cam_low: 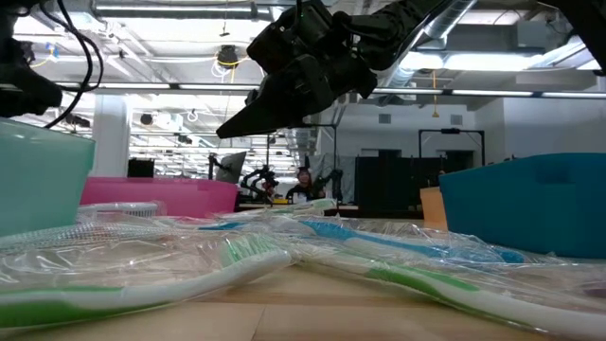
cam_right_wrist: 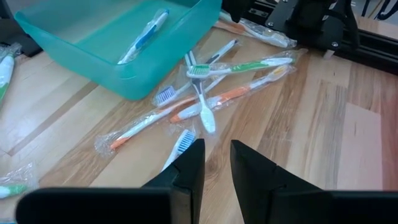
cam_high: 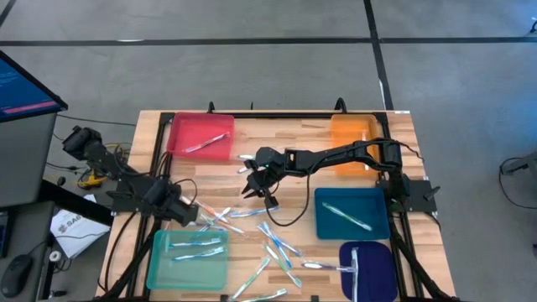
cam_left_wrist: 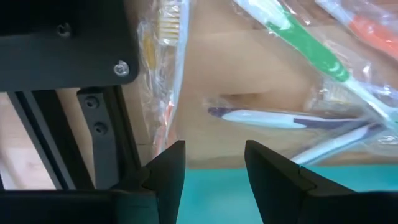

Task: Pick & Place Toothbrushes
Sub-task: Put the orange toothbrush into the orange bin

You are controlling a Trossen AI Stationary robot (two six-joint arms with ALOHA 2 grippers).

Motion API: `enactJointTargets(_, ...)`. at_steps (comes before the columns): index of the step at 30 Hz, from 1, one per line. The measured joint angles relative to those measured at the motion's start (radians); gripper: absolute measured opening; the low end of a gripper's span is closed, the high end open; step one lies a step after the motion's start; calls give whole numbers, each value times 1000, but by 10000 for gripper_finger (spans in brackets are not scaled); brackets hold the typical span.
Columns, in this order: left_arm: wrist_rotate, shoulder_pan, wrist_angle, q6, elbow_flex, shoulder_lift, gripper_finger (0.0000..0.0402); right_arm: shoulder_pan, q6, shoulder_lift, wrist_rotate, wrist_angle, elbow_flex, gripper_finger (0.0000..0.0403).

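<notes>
Right tool (cam_high: 254, 186) hangs mid-table, fingers slightly parted, empty. Left tool (cam_high: 195, 215), spread and empty, sits low beside the wrapped toothbrushes (cam_high: 277, 248). Overlapping slippery wrappers risk a double pick.

Your table (cam_high: 277, 134) carries five trays: two at the far corners, one at the near left corner, two stacked along the right edge. Loose toothbrushes (cam_high: 273, 247) lie near the front edge, between the near trays.

readable text: none | monitor (cam_high: 21, 88): lines too small to read | paper (cam_high: 71, 225): print illegible
</notes>
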Motion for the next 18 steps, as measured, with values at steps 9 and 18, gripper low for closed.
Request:
enactJointTargets(9, 1, -34, 2, -14, 0, 98, 163, 0, -16, 0, 0, 10, 0, 71)
enactJointTargets(18, 38, -134, 15, -241, 0, 122, 163, 0, -26, 0, 0, 22, 0, 71)
